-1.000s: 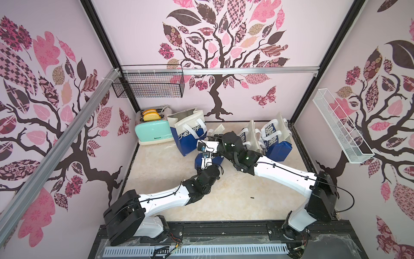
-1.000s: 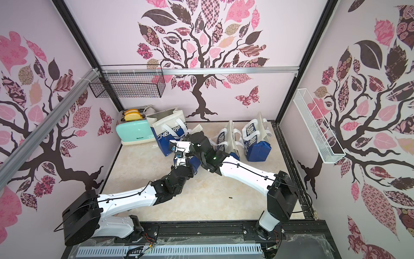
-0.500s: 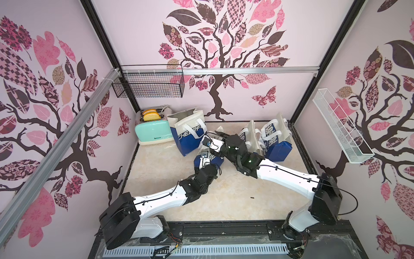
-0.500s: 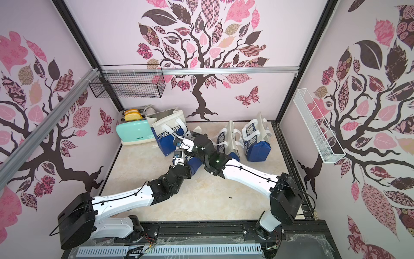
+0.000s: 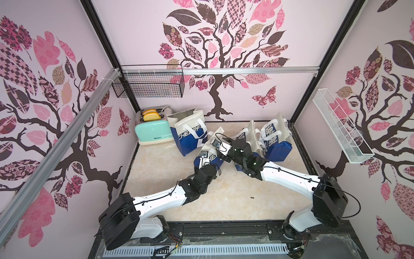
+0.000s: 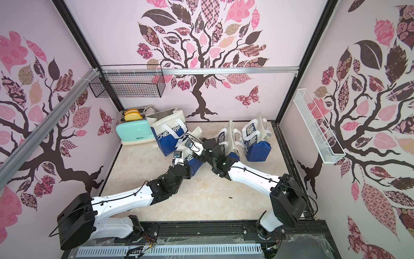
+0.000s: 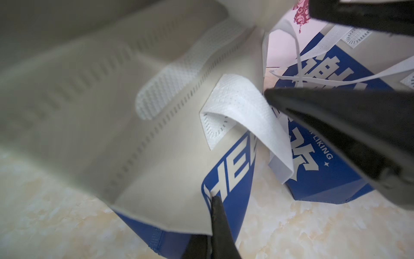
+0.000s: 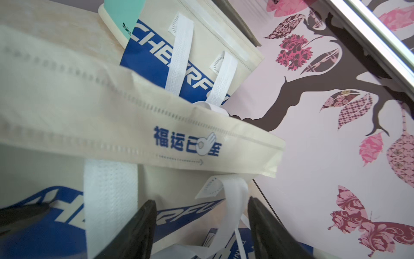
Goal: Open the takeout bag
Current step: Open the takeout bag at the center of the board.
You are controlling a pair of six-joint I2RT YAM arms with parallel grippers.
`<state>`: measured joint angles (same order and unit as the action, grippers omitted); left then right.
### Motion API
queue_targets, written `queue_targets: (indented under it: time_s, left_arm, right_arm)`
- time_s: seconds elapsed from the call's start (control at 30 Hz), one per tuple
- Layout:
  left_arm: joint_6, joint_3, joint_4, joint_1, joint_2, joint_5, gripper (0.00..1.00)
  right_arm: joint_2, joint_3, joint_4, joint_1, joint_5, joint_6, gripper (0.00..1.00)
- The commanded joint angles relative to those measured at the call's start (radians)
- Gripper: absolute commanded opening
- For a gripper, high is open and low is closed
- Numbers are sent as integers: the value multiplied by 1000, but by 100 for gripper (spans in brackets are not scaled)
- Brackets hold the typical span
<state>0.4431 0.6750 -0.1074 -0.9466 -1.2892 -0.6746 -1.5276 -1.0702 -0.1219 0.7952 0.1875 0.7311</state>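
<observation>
A mint toaster (image 5: 153, 132) is sitting at the back corner of the marble-patterned table (image 5: 235, 201), with toast slices (image 5: 150, 114) poking out of its slots. Just beside the toaster a large open bag (image 5: 190, 134), blue and cream, is standing upright, filling the space between the toaster and the takeout bag (image 7: 156, 161). Farther from the toaster, past your takeout bag, a slim bag (image 5: 252, 139) and a wider blue-and-cream bag (image 5: 276, 143) are standing side by side. The slim one is crowding your right arm's wrist. Above the toaster a black wire basket (image 5: 150, 84) is hanging on the wall.

The takeout bag is sitting on the table, on the far side of the large open bag from the toaster, and both of your arms are meeting over it. Your left gripper (image 7: 214, 201) is clamping the edge of the bag's cream upper panel, its jaws pressed together on the fabric. Your right gripper (image 8: 201, 200) is hovering at the top of the bag with its fingers (image 8: 143, 224) standing apart. A white handle strap (image 8: 233, 195) is hanging between them, ungripped. The bag's printed cream rim is lying just beyond those fingertips.
</observation>
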Motion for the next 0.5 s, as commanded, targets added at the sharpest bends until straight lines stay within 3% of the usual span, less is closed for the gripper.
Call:
queue_targets:
  time_s: [0.0, 0.47]
  left_arm:
    - [-14, 15, 38, 5, -13, 43, 0]
    - [-30, 20, 47, 5, -27, 76, 0]
  right_arm:
    - [-13, -23, -60, 7, -27, 13, 68]
    - [-110, -123, -160, 8, -8, 73, 64]
